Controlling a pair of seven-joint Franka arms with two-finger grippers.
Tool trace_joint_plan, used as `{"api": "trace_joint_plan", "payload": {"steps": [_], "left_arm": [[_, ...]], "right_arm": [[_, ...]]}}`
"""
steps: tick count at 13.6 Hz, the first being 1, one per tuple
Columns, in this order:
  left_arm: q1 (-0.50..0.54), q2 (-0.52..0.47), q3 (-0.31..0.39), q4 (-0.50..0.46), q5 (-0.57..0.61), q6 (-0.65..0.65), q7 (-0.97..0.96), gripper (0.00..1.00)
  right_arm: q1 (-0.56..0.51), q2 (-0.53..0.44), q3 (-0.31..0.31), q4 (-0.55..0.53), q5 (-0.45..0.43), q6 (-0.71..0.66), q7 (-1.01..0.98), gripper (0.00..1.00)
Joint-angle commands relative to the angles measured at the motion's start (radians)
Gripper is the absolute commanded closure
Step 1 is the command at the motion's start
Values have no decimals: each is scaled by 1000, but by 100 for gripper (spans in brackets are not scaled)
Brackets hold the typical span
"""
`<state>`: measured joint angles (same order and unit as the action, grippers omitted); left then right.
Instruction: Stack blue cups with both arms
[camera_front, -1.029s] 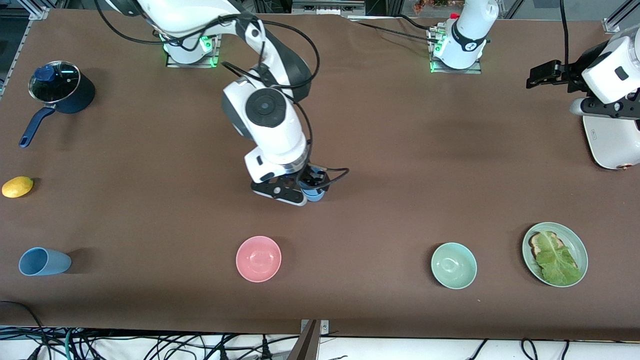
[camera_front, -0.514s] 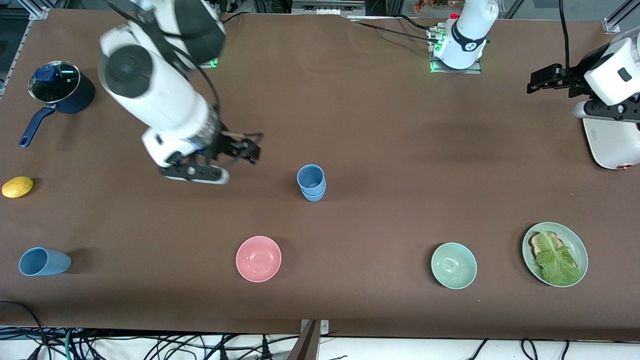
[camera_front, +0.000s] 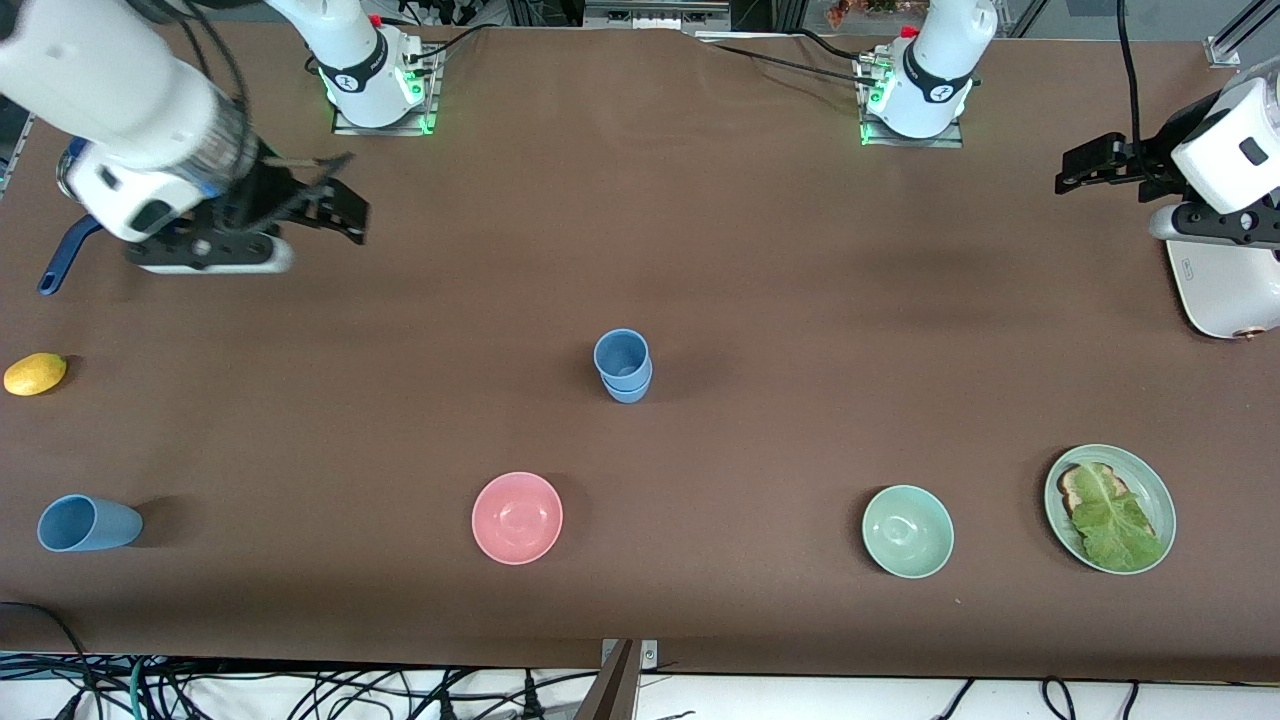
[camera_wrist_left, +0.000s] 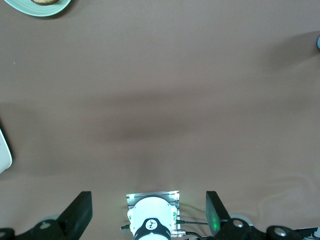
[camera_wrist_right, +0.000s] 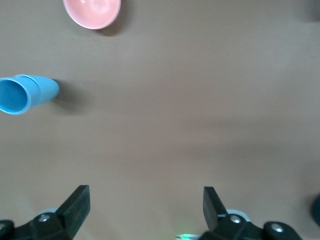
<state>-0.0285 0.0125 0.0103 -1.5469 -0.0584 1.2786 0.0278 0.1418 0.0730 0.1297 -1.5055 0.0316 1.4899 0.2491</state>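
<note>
- At the counter's middle, two blue cups (camera_front: 622, 364) stand nested.
- A third cup (camera_front: 86, 523) lies tipped near the right arm's front corner, unstacked.
- Right pincer (camera_front: 318, 205) and left pincer (camera_front: 1092, 160) hang open, empty.

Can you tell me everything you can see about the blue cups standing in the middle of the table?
The stacked blue cups are two small light-blue tumblers, one nested inside the other, so two rims show. They look matte and smooth, like plastic, with no handles and slightly tapered sides. The stack stands upright, mouth up and empty, near the middle of the brown table, farther from the front camera than the pink bowl. Only the table touches it; no gripper is near it.
</note>
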Motion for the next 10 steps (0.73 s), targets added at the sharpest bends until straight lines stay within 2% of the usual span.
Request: {"api": "trace_joint_plan", "payload": {"steps": [1, 5, 10], "left_arm": [[1, -3, -3, -1, 11, 16, 21, 0], [1, -3, -3, -1, 9, 22, 21, 0], [1, 0, -3, -1, 9, 22, 21, 0]], "right_arm": [[-11, -79, -77, -59, 16, -22, -140, 0], [-11, -90, -156, -67, -1, -56, -266, 0], [-14, -101, -182, -105, 1, -56, -274, 0]]}}
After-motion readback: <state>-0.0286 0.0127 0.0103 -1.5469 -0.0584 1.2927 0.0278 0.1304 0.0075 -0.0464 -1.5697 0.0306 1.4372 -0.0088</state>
